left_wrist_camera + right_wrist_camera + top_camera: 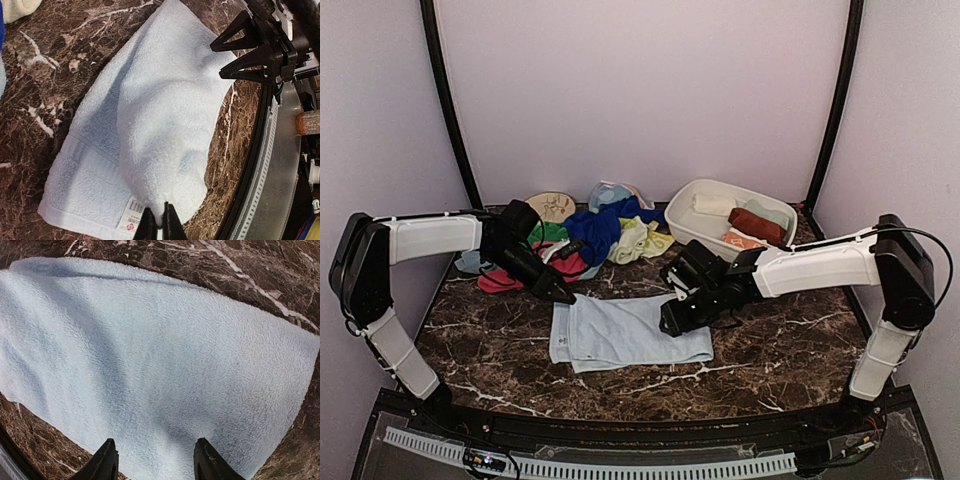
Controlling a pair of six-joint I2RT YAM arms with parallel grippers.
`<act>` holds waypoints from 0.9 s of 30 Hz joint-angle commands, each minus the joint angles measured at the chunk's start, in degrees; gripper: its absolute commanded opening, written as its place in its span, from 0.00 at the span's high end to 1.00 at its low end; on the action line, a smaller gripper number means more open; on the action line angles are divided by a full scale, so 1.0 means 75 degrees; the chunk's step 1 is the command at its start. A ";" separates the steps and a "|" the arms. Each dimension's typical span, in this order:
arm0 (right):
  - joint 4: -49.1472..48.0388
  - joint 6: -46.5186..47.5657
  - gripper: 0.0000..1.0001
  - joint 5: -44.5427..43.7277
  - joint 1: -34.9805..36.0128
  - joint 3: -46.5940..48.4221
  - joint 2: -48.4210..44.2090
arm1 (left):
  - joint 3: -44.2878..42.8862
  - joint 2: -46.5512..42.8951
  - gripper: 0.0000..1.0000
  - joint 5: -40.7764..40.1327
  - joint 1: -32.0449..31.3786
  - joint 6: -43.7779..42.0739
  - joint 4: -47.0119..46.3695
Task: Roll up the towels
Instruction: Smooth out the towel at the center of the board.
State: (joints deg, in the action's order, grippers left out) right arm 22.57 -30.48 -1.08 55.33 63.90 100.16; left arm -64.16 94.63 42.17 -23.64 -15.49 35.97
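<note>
The pale blue towel lies folded and mostly flat on the dark marbled surface, between the two arms. Its terry nap is fine, and a tag shows at one hem. The left tool is closed on its far left corner, pinching up a soft ridge. The right tool hovers over the right edge, jaws apart, gripping nothing. Other towels are heaped behind.

The left arm is extended inward from the left, and its hand is angled down, with the fingers pinched shut on an edge of the pale blue towel. The right arm is stretched inward from the right, and its hand is held low with the fingers parted.
</note>
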 commanded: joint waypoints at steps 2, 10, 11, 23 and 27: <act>-0.0268 0.0028 0.46 0.0004 -0.0056 -0.0161 -0.0281 | -0.0522 -0.0207 1.00 -0.0447 -0.0014 0.0108 0.0424; -0.0313 0.0044 0.44 0.0011 -0.0167 -0.0365 -0.0297 | -0.0697 -0.0435 1.00 -0.0234 -0.0020 0.0268 0.0633; -0.0327 0.0036 0.44 0.0016 -0.0179 -0.0389 -0.0300 | -0.0695 -0.0427 1.00 -0.0291 -0.0022 0.0277 0.0654; -0.0252 0.0012 0.42 0.0054 -0.0188 -0.0360 -0.0247 | -0.0424 0.0357 1.00 -0.3298 -0.0003 0.0391 0.0129; -0.0257 -0.0031 0.42 0.0059 -0.0193 -0.0459 -0.0321 | -0.0089 0.0534 0.92 -0.3456 -0.0009 0.0181 -0.0385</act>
State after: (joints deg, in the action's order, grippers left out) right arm 21.82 -30.50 -1.06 54.30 61.45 99.63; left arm -67.44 97.58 21.61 -23.64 -12.91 36.47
